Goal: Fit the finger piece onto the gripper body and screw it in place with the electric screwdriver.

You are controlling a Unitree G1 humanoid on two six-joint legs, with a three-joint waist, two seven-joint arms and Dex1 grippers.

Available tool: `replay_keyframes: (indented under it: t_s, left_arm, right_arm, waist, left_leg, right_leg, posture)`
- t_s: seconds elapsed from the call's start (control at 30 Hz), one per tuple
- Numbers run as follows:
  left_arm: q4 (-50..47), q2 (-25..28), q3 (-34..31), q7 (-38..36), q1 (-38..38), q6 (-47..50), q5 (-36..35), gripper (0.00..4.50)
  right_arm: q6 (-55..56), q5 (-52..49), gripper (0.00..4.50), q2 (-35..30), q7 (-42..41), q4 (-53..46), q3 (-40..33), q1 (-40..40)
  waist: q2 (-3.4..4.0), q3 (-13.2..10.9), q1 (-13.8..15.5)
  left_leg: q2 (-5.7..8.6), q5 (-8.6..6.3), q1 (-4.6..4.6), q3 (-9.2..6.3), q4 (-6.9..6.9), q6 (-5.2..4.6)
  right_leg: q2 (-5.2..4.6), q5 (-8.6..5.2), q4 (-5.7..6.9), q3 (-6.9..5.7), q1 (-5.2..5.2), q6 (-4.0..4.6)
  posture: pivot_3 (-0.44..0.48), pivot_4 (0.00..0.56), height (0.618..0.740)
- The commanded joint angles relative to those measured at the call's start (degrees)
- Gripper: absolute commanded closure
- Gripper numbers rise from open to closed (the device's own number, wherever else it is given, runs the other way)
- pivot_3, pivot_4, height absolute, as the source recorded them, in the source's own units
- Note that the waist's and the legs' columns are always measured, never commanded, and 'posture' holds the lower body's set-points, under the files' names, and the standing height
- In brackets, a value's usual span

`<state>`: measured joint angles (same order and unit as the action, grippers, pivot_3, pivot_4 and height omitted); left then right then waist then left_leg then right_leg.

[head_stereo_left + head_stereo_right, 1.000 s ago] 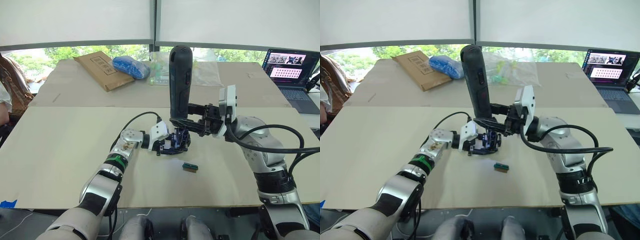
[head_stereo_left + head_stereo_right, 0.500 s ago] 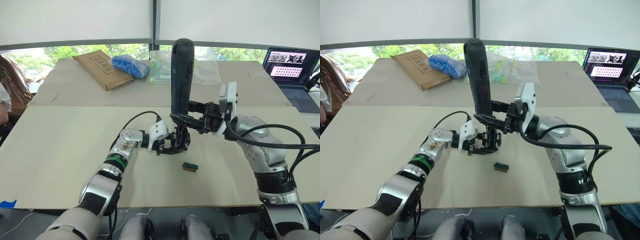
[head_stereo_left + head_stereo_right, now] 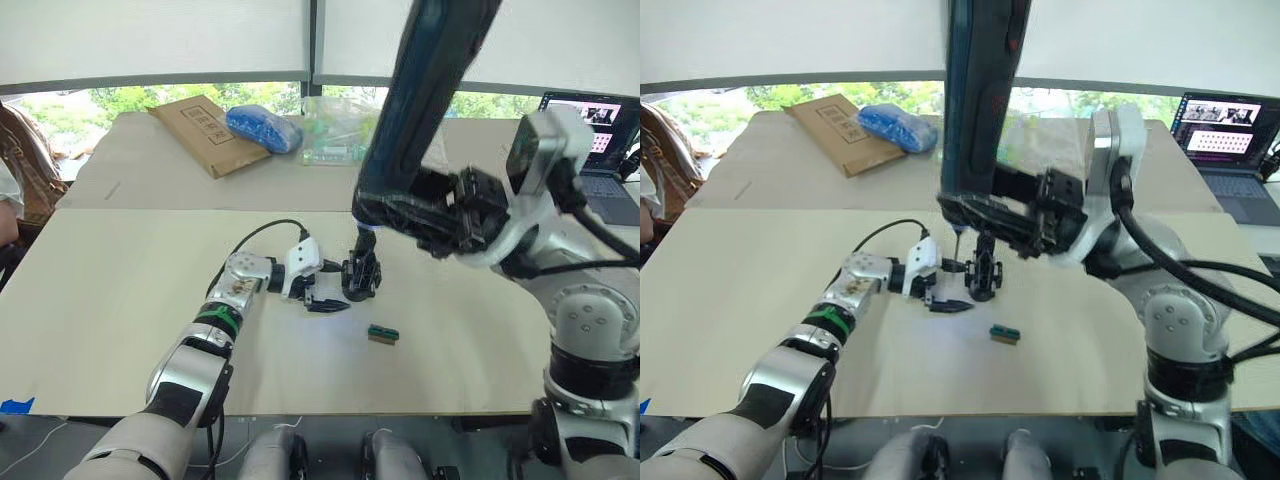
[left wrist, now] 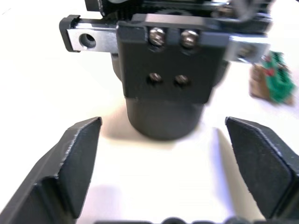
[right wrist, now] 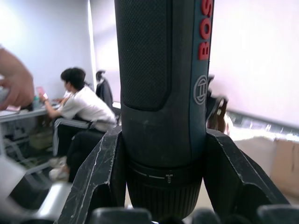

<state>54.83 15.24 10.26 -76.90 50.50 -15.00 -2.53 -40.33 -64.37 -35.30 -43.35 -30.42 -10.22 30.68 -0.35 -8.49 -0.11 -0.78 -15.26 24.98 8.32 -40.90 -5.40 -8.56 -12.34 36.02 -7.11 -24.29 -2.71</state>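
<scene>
The gripper body (image 3: 361, 276), a small black block on a round base, stands upright on the table; its screwed front plate (image 4: 169, 60) faces my left wrist. My left gripper (image 3: 338, 287) is open, its fingertips (image 4: 84, 140) either side of the body's base and not touching it. I cannot pick out the finger piece apart from the body. My right gripper (image 3: 440, 212) is shut on the electric screwdriver (image 3: 425, 95), held high and tilted, with its thin bit (image 3: 956, 240) pointing down above the body. The right fingers (image 5: 100, 172) clamp the screwdriver's collar (image 5: 163, 186).
A small green block (image 3: 382, 333) lies on the table just in front of the body. At the back are a cardboard box (image 3: 205, 135), a blue bag (image 3: 262, 130) and a clear plastic bag (image 3: 335, 130). A laptop (image 3: 600, 125) sits far right. A person (image 3: 15, 170) sits at the left edge.
My right arm has raised the screwdriver up and towards the camera and tilted it. My left gripper has opened and let go of the gripper body, which now stands alone.
</scene>
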Motion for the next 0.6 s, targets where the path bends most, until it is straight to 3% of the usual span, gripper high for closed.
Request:
replay_keyframes:
  t_s: [0.03, 0.13, 0.27, 0.43, 0.6]
  left_arm:
    - [-15.92, 4.42, 1.02, -10.36, -4.43, 6.68, -5.02, 0.00]
    - [-29.27, 7.11, 2.76, -13.03, -10.24, 14.02, -8.10, 0.00]
    - [-36.44, 6.87, 4.13, -11.32, -14.53, 17.01, -8.83, 0.00]
    - [-33.20, 2.33, 5.42, -4.80, -15.21, 12.11, -6.05, 0.00]
    - [-28.94, 0.04, 6.55, -2.69, -13.98, 8.66, -4.70, 0.00]
  right_arm:
    - [1.33, -1.74, 2.61, -3.59, -1.35, -7.84, -6.99, -9.20]
    - [5.10, 4.01, 2.61, -3.21, 0.23, -11.96, -8.80, -19.23]
    - [13.10, 15.41, 2.61, 0.72, 2.09, -14.02, -7.71, -28.84]
    - [20.67, 24.29, 2.61, 9.66, 7.76, -13.65, -4.28, -33.49]
    - [23.26, 28.35, 2.61, 10.51, 8.06, -12.48, -1.79, -34.02]
  waist:
    - [0.00, 0.00, 0.13]
    - [0.02, -0.01, 0.13]
    - [0.03, -0.02, 0.89]
    - [0.04, -0.01, 1.03]
    - [0.04, -0.01, 0.72]
  left_leg:
    - [0.00, 0.00, 0.02, 0.00, 0.03, 0.00]
    - [-0.01, -0.01, 0.01, 0.01, 0.08, -0.01]
    - [0.00, -0.01, -0.04, 0.02, -0.13, -0.01]
    - [0.03, -0.01, -0.06, -0.05, -0.17, -0.01]
    - [0.02, 0.01, -0.07, 0.00, -0.13, 0.02]
  right_leg:
    - [0.01, 0.00, 0.00, -0.01, 0.01, 0.00]
    - [0.04, -0.01, -0.03, 0.00, 0.02, -0.02]
    - [0.03, -0.03, -0.11, 0.05, 0.09, -0.07]
    - [0.01, -0.02, 0.03, 0.11, 0.06, -0.07]
    - [0.11, -0.05, -0.02, 0.11, 0.05, -0.06]
  posture:
    - [0.000, 0.150, 0.732]
    - [0.000, 0.150, 0.732]
    - [0.000, 0.150, 0.732]
    - [0.000, 0.150, 0.732]
    - [0.000, 0.150, 0.732]
